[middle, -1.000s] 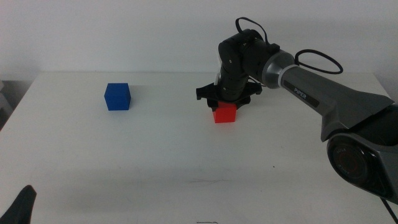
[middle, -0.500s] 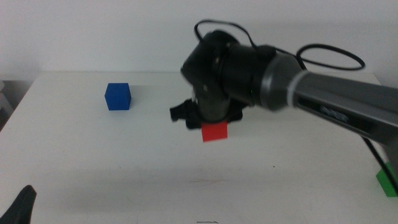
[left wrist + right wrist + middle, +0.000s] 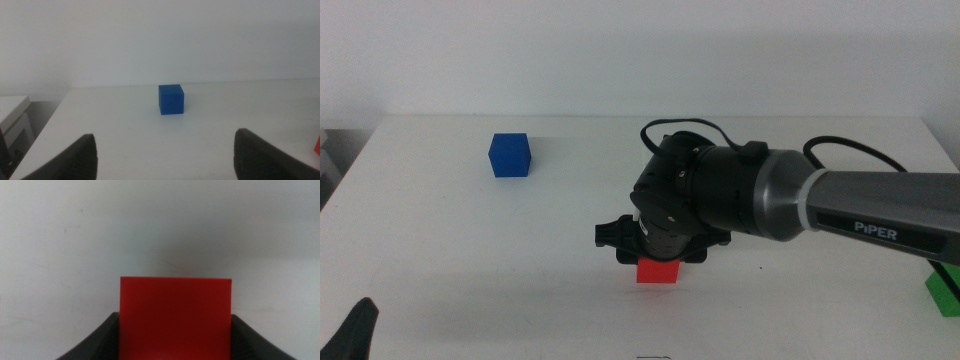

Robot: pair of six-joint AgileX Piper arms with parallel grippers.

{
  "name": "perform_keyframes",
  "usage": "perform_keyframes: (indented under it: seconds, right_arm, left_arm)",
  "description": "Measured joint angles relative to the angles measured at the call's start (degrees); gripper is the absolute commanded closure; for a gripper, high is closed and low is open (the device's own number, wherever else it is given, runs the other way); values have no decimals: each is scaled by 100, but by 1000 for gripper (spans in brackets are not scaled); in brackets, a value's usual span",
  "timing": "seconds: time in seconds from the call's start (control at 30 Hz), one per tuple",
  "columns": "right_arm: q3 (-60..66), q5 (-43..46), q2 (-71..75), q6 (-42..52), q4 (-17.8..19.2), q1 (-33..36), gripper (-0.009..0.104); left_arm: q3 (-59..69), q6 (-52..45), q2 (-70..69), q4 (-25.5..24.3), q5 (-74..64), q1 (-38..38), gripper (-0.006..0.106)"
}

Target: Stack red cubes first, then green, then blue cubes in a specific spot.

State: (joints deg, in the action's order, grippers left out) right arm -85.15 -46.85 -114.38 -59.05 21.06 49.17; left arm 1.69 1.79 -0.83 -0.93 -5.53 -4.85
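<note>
My right gripper [image 3: 658,262] is shut on the red cube [image 3: 658,271] and holds it at or just above the white table [image 3: 470,260], near the front centre. In the right wrist view the red cube [image 3: 175,317] fills the space between the two dark jaws. The blue cube [image 3: 509,155] sits at the back left; it also shows in the left wrist view [image 3: 171,99]. The green cube [image 3: 944,291] lies at the right edge, partly cut off. My left gripper [image 3: 165,160] waits open at the bottom left corner, facing the blue cube.
The right arm [image 3: 840,210] stretches across the right half of the table. A cable [image 3: 860,150] loops above it. The table's left edge [image 3: 335,180] drops off beside the blue cube.
My right gripper has carried the red cube from the back centre of the table forward and left to the front centre. The green cube has come into view at the right edge.
</note>
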Motion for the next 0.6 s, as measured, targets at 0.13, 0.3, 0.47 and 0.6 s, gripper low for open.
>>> perform_keyframes:
  seconds: [0.13,0.3,0.47,0.6]
  right_arm:
    - [19,28,-61,-231,13,0,96]
    - [24,55,-126,-278,0,0,96]
    - [24,62,-128,-238,-17,0,88]
    - [24,62,-128,-206,-4,0,42]
  left_arm:
    - [0,0,0,0,0,0,7]
    - [0,0,0,0,0,0,7]
    - [0,0,0,0,0,0,7]
    - [0,0,0,0,0,0,7]
